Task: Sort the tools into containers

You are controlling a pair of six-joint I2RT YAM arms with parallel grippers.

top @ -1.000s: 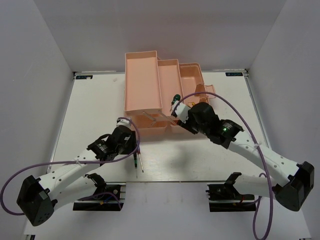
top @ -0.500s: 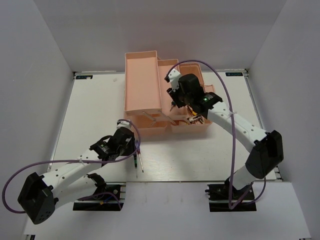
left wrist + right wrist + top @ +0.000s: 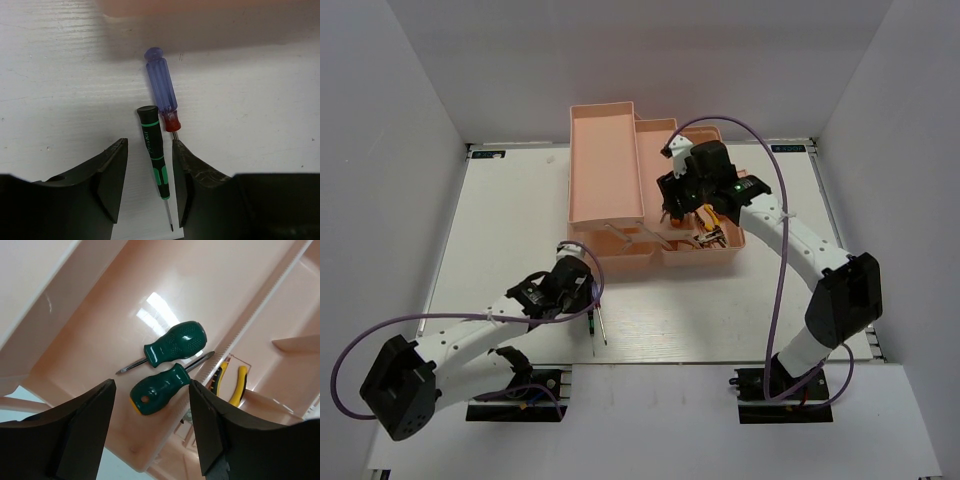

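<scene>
Left gripper (image 3: 148, 165) is low over the table (image 3: 60, 65), just in front of the toolbox (image 3: 605, 160). Its fingers (image 3: 112, 175) are apart and hold nothing. They straddle the black-and-green screwdriver (image 3: 155, 150), which lies flat between them with its tip pointing back toward the wrist.

The blue screwdriver (image 3: 162, 95) lies just beside it, handle toward the toolbox. Its red collar sits at the right finger's tip and its shaft runs under that finger. I can't tell whether the two handles touch.

Handling, my read:
- The black-and-green one is light, stiff and slim. The round handle will likely roll if a finger hits it off-centre.
- Take it on the handle, around the green bands, squeezing across its length. Stay off the thin shaft, which is too narrow and would pivot.
- Closing as you are now looks likely to catch the blue one's shaft or collar. Shift slightly away from it first, or expect it to get dragged.
- The blue one has a smooth, glossy fluted handle, probably more slippery. Grip it mid-handle.

Right gripper (image 3: 150, 410) hovers over a toolbox compartment with its fingers spread and nothing between them. Two stubby green screwdrivers (image 3: 175, 345) lie on that compartment's floor. Yellow-handled pliers (image 3: 239, 385) sit in the neighbouring compartment past the divider.

Those handles are fat and textured, so they'd be easy to hold, and they look already sorted. The two on the table are what's left.
</scene>
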